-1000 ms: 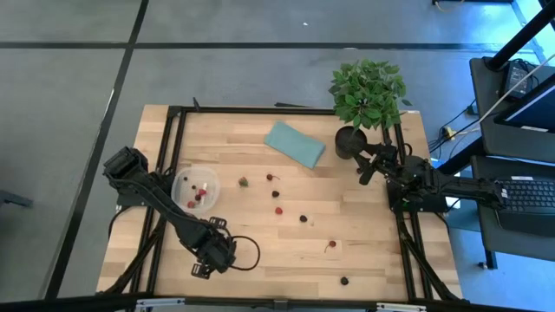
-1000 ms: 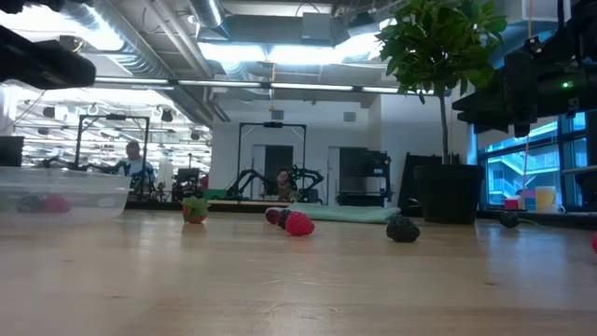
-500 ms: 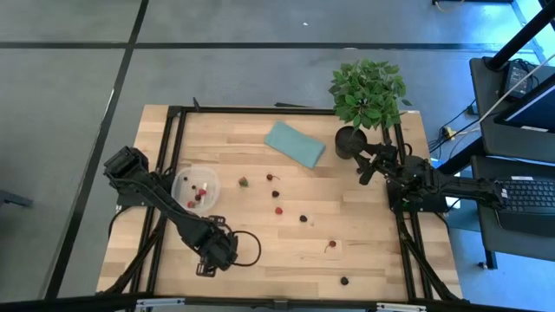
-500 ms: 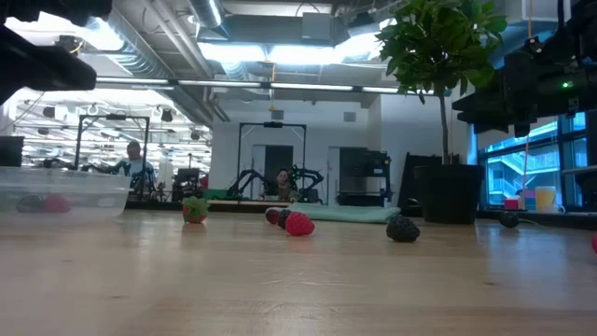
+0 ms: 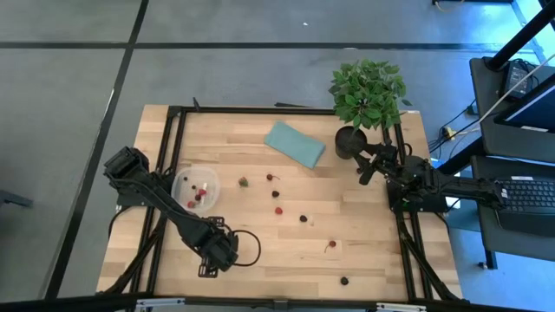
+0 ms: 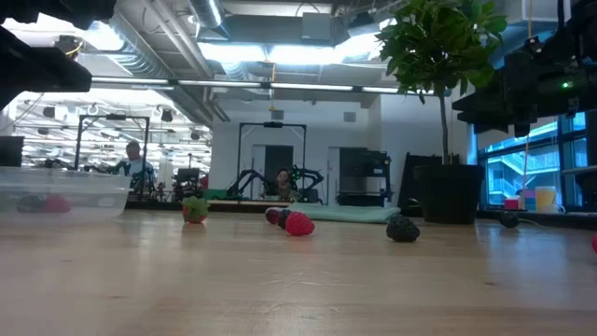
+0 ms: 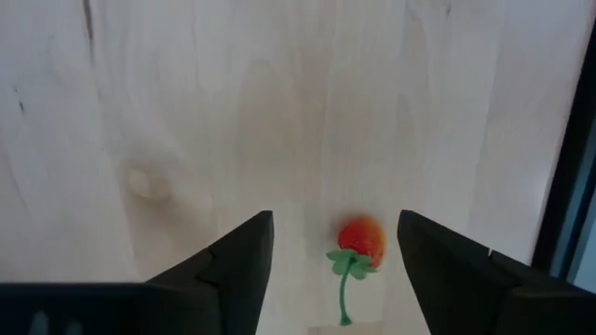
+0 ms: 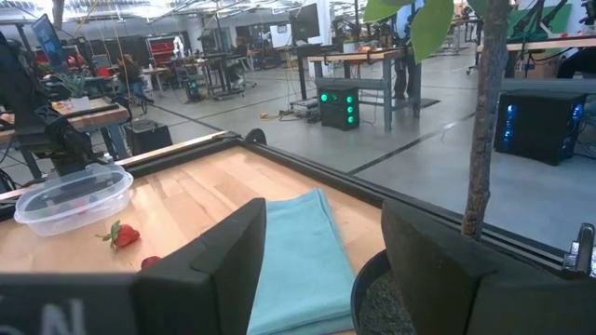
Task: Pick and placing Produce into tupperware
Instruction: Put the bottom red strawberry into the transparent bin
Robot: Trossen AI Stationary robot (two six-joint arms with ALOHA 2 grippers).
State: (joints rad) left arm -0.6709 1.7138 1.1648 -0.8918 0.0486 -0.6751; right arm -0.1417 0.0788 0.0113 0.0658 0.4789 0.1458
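Left gripper (image 5: pixel 205 270) has barely shifted; only its wrist shows open jaws straddling a red berry (image 7: pixel 361 240)

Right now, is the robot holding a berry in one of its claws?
No, nothing is held. The left claw is open above a red berry on the table, its fingers on either side, not touching. The right claw is open and empty too.

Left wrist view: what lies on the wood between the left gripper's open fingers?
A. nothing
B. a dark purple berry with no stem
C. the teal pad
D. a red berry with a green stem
D: between the left gripper's spread fingers lies a small red berry with a green stem, resting on the bare table.
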